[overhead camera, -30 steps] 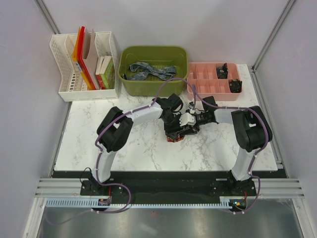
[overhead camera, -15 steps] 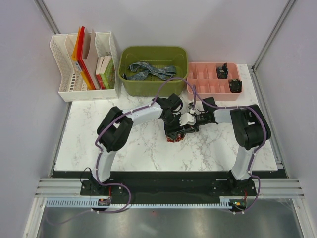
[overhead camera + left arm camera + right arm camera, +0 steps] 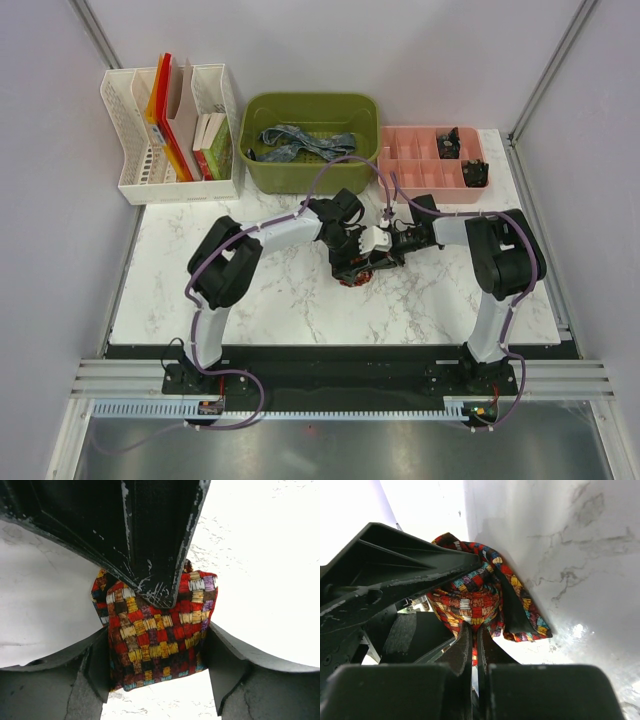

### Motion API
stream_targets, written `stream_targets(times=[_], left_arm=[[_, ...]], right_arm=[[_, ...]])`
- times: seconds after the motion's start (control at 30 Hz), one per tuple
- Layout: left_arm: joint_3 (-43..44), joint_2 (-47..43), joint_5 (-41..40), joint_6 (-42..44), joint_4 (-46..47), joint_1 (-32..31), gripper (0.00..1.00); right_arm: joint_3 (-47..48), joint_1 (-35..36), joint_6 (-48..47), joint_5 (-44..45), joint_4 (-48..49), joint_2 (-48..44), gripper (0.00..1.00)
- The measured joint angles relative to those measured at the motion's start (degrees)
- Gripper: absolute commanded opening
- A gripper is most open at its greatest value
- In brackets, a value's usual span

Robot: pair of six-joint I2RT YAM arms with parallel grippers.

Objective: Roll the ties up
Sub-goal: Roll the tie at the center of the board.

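From the overhead camera I see both arms reaching in over the middle of the counter (image 3: 200, 290), their wrists meeting nose to nose above the red tie (image 3: 470, 600). That tie is bunched into a short, thick bundle lying on the marble, its woven checks of red, orange, yellow and dark thread plain in both wrist views.

My left gripper (image 3: 157, 652) straddles the bundle, one finger on each side and right up against the cloth edges. The jaws stand fairly wide, about the width of the bundle. I cannot tell from here whether they are pressing on it or only standing beside it.

My right gripper (image 3: 472, 630) comes in from the opposite side with its fingers brought together. Only a thin slit is left between them, and a sliver of red fabric shows in that slit, so it is nipping a fold of the red tie at the edge of the bundle. In the left wrist view its dark tip lies over the top of the bundle.

The blue-grey tie (image 3: 300, 143) lies loosely crumpled inside the green bin (image 3: 310, 100) at the back of the counter, well apart from both grippers. To the right of the bin sits a pink divided tray (image 3: 410, 185) with a few small dark items in its far compartments, and to the left a white file rack (image 3: 125, 150) holding folders and books
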Motion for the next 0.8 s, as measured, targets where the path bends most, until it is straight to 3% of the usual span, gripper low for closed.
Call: stream_targets(times=[0.6, 0.73, 0.8], left_arm=[[-2.45, -3.63, 2.69, -0.42, 5.95, 0.22, 0.91], [-5.81, -5.27, 3.02, -0.39, 8.68, 0.22, 0.9], [-6.14, -5.27, 3.02, -0.35, 9.6, 0.22, 0.83]], right_arm=[[1.86, -1.11, -3.63, 3.93, -5.62, 0.31, 0.0], [1.88, -1.33, -4.24, 4.87, -5.79, 0.35, 0.0], [1.97, -1.46, -4.74, 5.86, -5.81, 0.5, 0.0]])
